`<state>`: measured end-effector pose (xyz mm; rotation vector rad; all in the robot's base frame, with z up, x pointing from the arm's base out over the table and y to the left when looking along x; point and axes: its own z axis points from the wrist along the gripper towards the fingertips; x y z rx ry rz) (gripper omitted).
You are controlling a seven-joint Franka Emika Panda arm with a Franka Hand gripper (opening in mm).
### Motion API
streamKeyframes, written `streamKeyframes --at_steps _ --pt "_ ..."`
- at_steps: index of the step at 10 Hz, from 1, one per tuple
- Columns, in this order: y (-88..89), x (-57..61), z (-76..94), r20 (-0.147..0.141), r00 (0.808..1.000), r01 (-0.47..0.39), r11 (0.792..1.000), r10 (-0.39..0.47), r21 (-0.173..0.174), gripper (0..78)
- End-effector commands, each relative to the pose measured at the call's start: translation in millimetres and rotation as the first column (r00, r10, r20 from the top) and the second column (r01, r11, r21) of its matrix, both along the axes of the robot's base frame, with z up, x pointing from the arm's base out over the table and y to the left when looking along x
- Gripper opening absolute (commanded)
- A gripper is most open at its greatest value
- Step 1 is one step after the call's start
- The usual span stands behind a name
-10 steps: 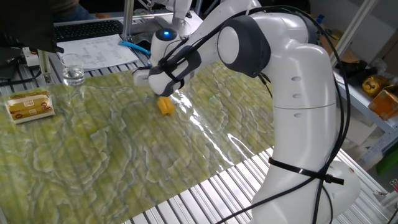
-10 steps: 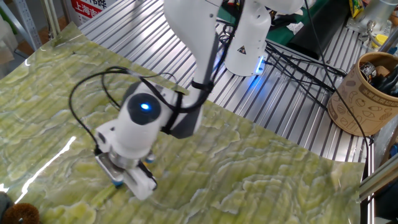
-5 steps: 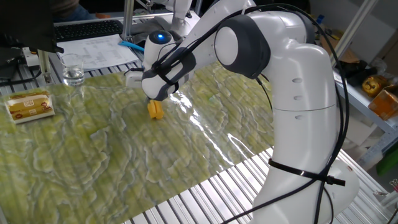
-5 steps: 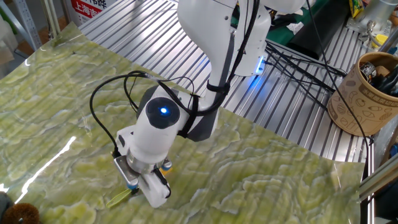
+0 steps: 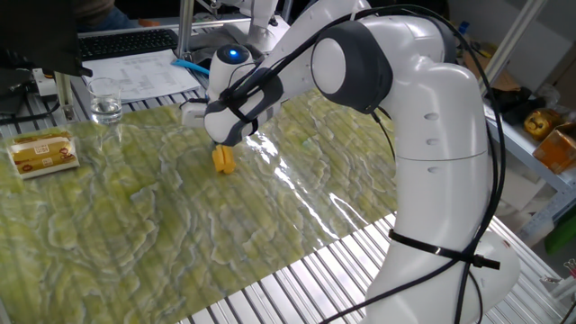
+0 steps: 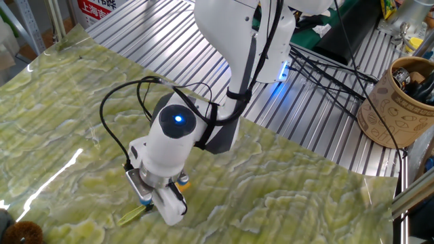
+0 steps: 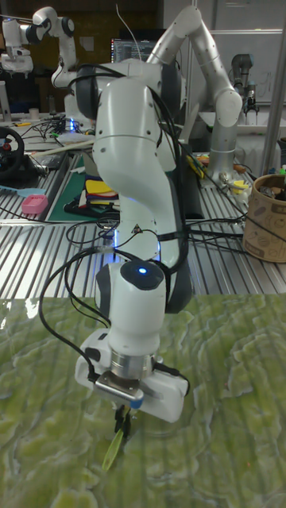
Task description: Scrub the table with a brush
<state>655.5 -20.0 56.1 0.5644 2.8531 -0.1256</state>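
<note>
Jaws of the gripper (image 7: 125,416) are closed on the brush (image 5: 224,159), pressed bristles-down on the marbled sheet of the table (image 5: 297,279). Farther off, a yellow packet (image 5: 41,152) and a glass (image 5: 105,102) are seen near the sheet's edge.

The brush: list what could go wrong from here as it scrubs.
1. The brush is small and the pincer grips it low against the wrinkled sheet; the bristles might snag a fold and drag the sheet.
2. The thin handle sticks out sideways, so the brush could twist in the grip.
3. A long stroke that way might reach the glass or the yellow packet.
</note>
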Motion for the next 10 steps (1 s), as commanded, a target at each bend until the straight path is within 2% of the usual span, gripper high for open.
streamKeyframes --at_steps 1,2,3,4,6,10 --pt "30.2 -18.1 17.9 -0.028 0.992 0.125 0.971 -0.122 0.206 1.7" --pt "30.1 -18.3 18.2 -0.031 0.992 0.127 0.967 -0.124 0.221 1.7" --pt "29.8 -19.0 19.5 -0.036 0.992 0.128 0.959 -0.123 0.251 1.7" --pt "29.6 -19.3 20.3 -0.045 0.993 0.121 0.958 -0.113 0.260 1.7" --pt "28.9 -21.0 19.3 -0.032 0.997 0.080 0.965 -0.075 0.249 1.7" --pt "19.4 -19.7 5.2 0.020 1.000 -0.012 0.979 0.008 0.205 1.7"
